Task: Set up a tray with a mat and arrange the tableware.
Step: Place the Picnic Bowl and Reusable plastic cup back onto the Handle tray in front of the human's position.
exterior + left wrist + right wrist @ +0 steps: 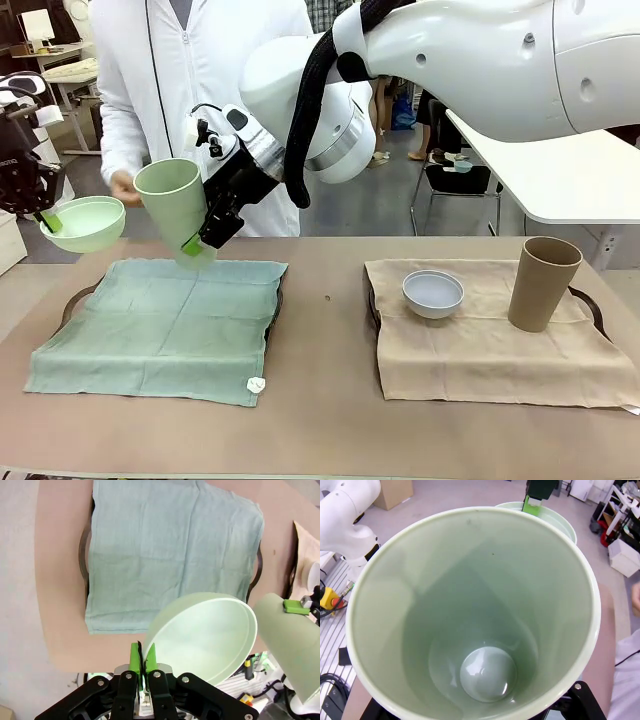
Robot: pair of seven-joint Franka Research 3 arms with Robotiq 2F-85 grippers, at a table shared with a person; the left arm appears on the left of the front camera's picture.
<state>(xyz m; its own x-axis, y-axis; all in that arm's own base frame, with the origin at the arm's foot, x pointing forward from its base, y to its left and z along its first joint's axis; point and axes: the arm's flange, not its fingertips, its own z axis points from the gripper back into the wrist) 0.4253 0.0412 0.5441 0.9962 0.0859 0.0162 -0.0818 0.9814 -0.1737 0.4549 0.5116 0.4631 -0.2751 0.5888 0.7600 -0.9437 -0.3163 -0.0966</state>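
I see the green mat (160, 325) over the tray (74, 297) at eight o'clock. My right gripper (205, 235) clamps the mint cup (175, 205) above its far edge; my left gripper (48, 222), at nine o'clock, pinches the mint bowl (85, 222) by its rim.

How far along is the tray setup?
Done: beige mat holds the blue-grey bowl and brown cup; green mat is laid. In hand: left pincer pinches the mint bowl, right pincer carries the mint cup. Left: setting both down.
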